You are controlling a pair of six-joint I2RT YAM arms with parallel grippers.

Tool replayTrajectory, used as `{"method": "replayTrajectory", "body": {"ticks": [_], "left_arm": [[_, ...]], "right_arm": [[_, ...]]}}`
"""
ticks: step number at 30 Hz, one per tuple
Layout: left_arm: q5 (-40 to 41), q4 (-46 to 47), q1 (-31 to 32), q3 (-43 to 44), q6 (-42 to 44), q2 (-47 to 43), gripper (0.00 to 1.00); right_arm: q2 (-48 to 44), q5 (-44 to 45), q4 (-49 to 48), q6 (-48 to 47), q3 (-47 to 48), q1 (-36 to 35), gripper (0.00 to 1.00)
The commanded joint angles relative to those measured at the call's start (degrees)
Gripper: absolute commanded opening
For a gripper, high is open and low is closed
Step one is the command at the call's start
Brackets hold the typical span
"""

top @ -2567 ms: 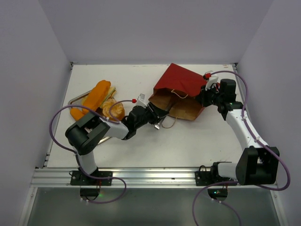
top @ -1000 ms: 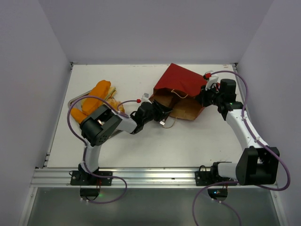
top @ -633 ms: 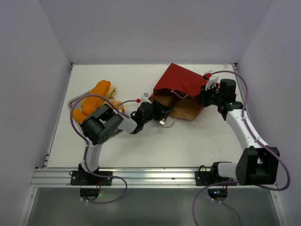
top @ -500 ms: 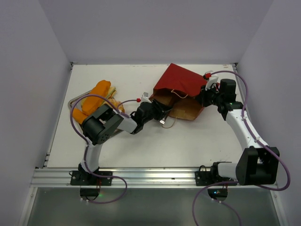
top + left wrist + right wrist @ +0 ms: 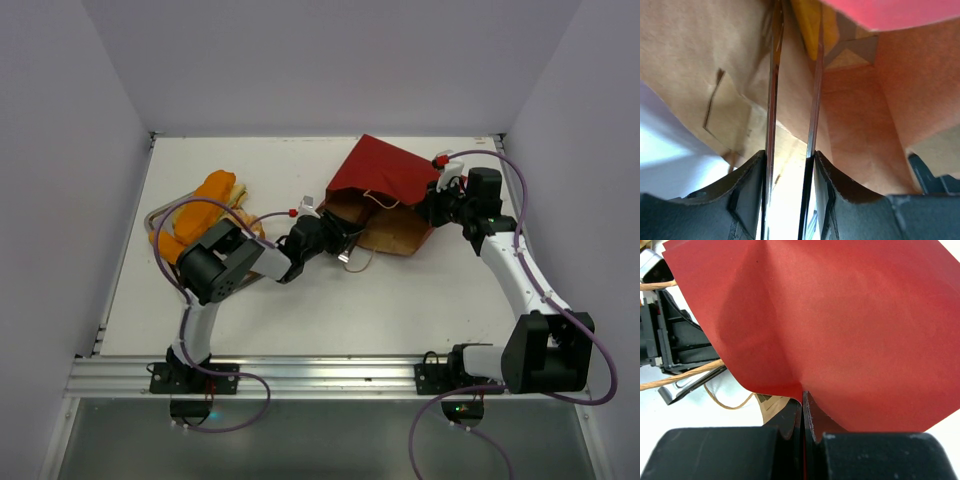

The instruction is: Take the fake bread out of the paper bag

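Observation:
The dark red paper bag (image 5: 385, 178) lies on its side, its brown inside (image 5: 855, 115) facing my left arm. My left gripper (image 5: 330, 238) (image 5: 788, 155) is shut on a pair of metal tongs (image 5: 772, 95), whose two blades reach deep into the bag. A yellow piece of fake bread (image 5: 807, 25) shows at the blades' far end, inside the bag; whether the tongs touch it I cannot tell. Other orange fake bread pieces (image 5: 205, 195) lie on the metal tray (image 5: 153, 216) at the left. My right gripper (image 5: 433, 205) (image 5: 803, 392) is shut on the bag's red edge (image 5: 840, 330).
Tan cord handles (image 5: 362, 262) (image 5: 680, 375) trail from the bag's mouth onto the white table (image 5: 400, 300). Walls close in the table on the left, back and right. The left arm's elbow (image 5: 215, 265) sits next to the tray.
My left arm's elbow has swung up and in, and its gripper with the tongs has edged slightly further into the bag's mouth. The right arm and the bag have stayed still.

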State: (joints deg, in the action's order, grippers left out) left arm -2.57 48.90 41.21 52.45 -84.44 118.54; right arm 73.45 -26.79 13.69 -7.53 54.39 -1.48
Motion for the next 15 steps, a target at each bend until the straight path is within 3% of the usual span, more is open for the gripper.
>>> {"method": "replayTrajectory", "body": {"ticks": [1,15], "left_arm": [[-0.95,0.14,-0.69,3.01,-0.37,1.08,0.45],[-1.56,0.58,-1.22,5.3,-0.63,2.22,0.47]], "right_arm": [[-1.47,-2.13,-2.09,0.41,0.98,0.16,0.0],[-1.64,-2.39,-2.09,0.41,0.89,0.07,0.0]]}}
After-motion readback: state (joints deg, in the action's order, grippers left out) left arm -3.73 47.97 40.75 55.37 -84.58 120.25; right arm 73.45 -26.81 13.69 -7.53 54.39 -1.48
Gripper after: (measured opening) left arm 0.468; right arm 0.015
